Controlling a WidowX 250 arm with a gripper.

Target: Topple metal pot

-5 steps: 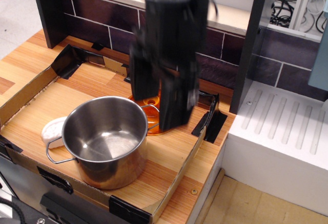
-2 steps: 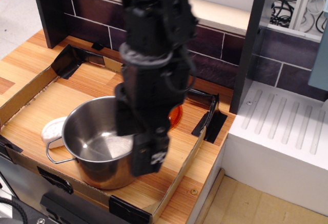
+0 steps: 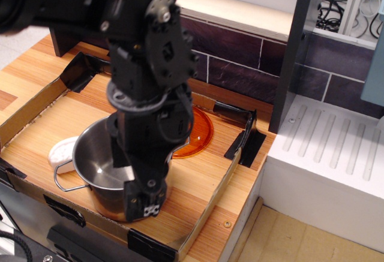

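The metal pot (image 3: 96,169) stands upright at the front left of the cardboard tray, shiny and empty, with a wire loop handle (image 3: 65,182) on its left. My black gripper (image 3: 133,181) reaches down over the pot's right front rim. One finger (image 3: 144,199) hangs outside the front wall, and the other looks to be inside the pot. The jaws stand apart with nothing held. The arm hides the right half of the pot.
A flat orange translucent lid (image 3: 198,133) lies behind the pot to the right. A white rounded object (image 3: 60,153) sits against the pot's left side. The cardboard tray wall (image 3: 207,205) rims the wooden surface. A white ribbed drainer (image 3: 336,154) stands to the right, with a dark tiled backsplash (image 3: 240,64) behind.
The arm has swung from above the orange lid forward and left and dropped lower, bringing the gripper down onto the pot's right front rim. The pot stays upright in place.
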